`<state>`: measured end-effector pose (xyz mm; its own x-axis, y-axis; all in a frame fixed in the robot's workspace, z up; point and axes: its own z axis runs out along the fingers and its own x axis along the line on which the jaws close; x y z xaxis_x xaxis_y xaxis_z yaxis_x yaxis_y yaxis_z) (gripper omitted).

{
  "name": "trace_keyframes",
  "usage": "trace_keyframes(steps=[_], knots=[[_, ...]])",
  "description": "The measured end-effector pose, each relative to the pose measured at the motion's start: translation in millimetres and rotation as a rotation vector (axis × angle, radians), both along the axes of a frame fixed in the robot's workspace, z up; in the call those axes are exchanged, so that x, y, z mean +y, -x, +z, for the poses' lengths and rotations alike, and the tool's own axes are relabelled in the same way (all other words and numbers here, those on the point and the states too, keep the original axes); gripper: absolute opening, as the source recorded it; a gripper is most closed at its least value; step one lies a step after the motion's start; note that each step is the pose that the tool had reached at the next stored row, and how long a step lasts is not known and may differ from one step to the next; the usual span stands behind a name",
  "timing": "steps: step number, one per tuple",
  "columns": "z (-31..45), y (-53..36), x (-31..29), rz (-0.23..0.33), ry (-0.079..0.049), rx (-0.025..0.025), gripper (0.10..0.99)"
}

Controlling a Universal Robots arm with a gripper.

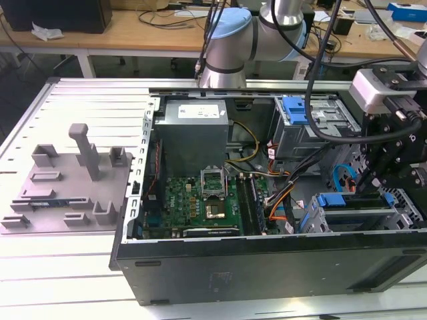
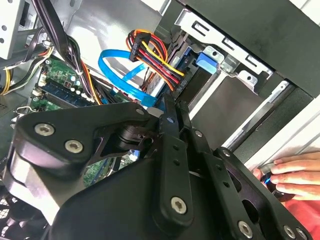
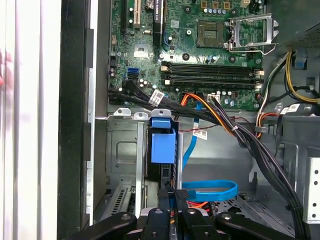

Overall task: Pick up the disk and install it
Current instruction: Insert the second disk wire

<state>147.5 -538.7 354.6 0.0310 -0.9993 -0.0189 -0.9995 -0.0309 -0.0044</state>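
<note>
1. Gripper reaches down into the open computer case, fingers nearly closed on the thin top edge of the disk.
2. Disk stands on edge in the drive cage at the case's front corner, blue carrier frame showing.
3. Arm comes over the case's right-hand end, wrist pointing down.
4. A person's hand rests beside the case.
5. Grey stand sits on the bench beside the case.

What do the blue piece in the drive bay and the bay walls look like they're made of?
The blue carrier frame of the disk: likely moulded plastic, uniform colour, soft sheen. The grey metal drive cage: seemingly bare stamped sheet metal, dull finish, with punched slots and folded edges.
</note>
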Motion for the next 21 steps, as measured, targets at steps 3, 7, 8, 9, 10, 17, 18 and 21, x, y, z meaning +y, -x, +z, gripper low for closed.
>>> trace_keyframes(steps=[3,7,8,9,10,17,18,21], knots=[[-0.4,-0.5,0.0,0.0,0.0,0.0,0.161],[-0.7,-0.6,0.0,0.0,0.0,0.0,0.161],[-0.7,-0.6,0.0,0.0,0.0,0.0,0.161],[-0.8,-0.6,0.0,0.0,0.0,-0.0001,0.161],[-1.0,-0.6,0.0,0.0,-0.002,-0.0006,0.161],[-3.3,-0.6,0.0,0.0,-0.004,-0.0011,0.161],[-3.5,-0.6,0.0,0.0,-0.004,-0.0011,0.161],[-4.0,-0.6,0.0,0.0,-0.006,-0.0011,0.161]])
